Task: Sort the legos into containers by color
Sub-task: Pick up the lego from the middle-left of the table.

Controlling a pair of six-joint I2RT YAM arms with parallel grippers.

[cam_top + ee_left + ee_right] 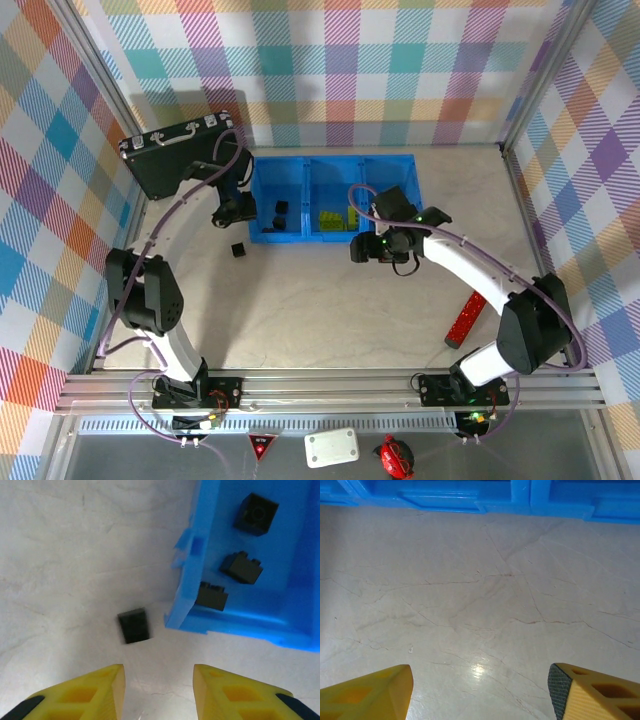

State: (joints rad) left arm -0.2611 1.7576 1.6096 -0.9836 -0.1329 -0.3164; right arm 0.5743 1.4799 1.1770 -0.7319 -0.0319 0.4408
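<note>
Blue bin point(300, 237) set toward the far edge of the tabletop point(330, 320). Its left compartment holds three black bricks point(241, 567), the middle one lime-green plates point(328, 219). One black cube point(134, 625) lies on the tabletop just off the bin's near-left corner, not touching it. Left gripper point(159, 690) hangs over this cube, fingers released and empty. Right gripper point(480, 692) faces the bin's near wall, fingers spread wide, empty. Red bar point(466, 319) lies near the right edge.

We see white arm links point(470, 275), black joints point(150, 295) and purple cables point(190, 195); the right gripper's point(480, 680) yellow latticed fingers point(370, 695) seem black-padded.
</note>
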